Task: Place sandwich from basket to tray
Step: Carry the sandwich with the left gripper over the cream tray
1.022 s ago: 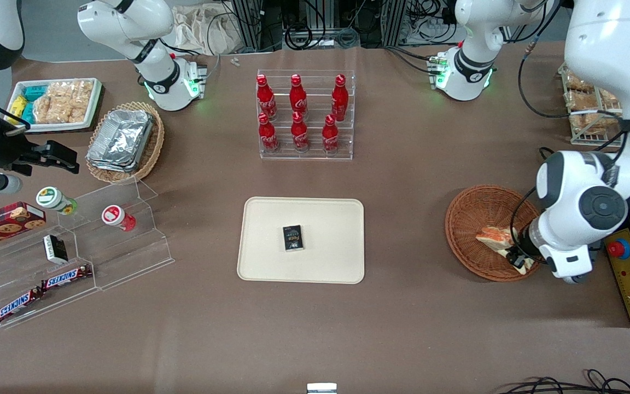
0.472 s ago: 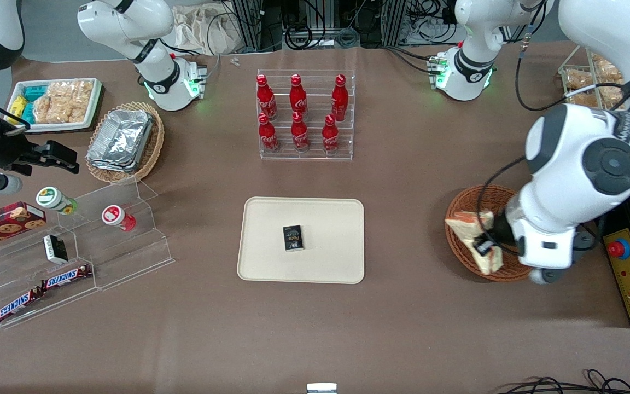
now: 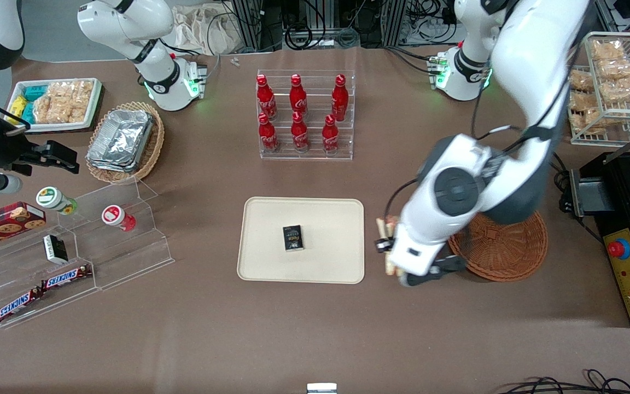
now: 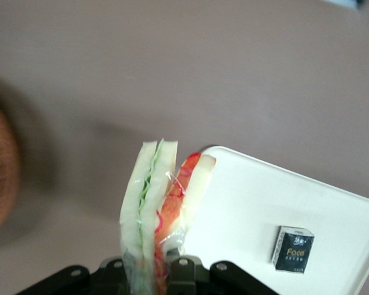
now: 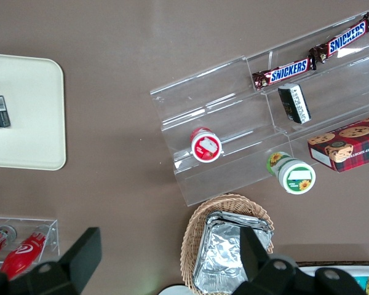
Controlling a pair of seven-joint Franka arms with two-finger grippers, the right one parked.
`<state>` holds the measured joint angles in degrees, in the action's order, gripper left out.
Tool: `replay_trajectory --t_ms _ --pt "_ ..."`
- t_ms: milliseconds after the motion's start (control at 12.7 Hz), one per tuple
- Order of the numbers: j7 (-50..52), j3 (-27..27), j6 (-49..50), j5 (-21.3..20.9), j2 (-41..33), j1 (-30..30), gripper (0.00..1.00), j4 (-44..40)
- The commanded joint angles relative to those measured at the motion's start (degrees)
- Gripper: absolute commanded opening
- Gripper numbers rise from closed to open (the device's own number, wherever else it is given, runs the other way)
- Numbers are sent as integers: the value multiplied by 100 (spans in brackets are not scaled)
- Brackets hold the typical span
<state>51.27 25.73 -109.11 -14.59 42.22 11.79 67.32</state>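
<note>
My left gripper [image 3: 387,247] is shut on the sandwich [image 3: 386,225], a wedge of white bread with green and orange-red filling, and holds it in the air between the tray [image 3: 271,219] and the basket [image 3: 506,249]. In the left wrist view the sandwich [image 4: 160,196] stands between the fingers [image 4: 183,265], above the table just beside the tray's edge [image 4: 246,190]. The reddish-brown basket has nothing in it. The cream tray carries a small black box [image 3: 293,238], which also shows in the left wrist view [image 4: 293,249].
A clear rack of red cola bottles [image 3: 305,115] stands farther from the front camera than the tray. Toward the parked arm's end are a clear stepped stand with snacks [image 3: 74,251], a pale wicker basket of foil containers [image 3: 123,141] and a white tray of snack packets [image 3: 55,104]. A wire rack [image 3: 613,82] and a black appliance [image 3: 629,202] stand toward the working arm's end.
My gripper has lifted the sandwich out of the basket and carried it sideways toward the tray. The basket is now uncovered and empty.
</note>
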Motion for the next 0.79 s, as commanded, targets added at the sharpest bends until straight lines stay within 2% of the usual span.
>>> replay_trajectory --t_ms 0,236,472,629,708 --pt "-161 2 -277 -150 699 296 0 -519" --pt "-135 -182 -497 -325 1156 736 0 -510" --pt "-143 -218 -594 -378 1411 885 0 -501" --pt "-108 -227 -699 -658 1622 974 0 -501" --pt "-126 -227 -708 -712 1658 1009 7 -501"
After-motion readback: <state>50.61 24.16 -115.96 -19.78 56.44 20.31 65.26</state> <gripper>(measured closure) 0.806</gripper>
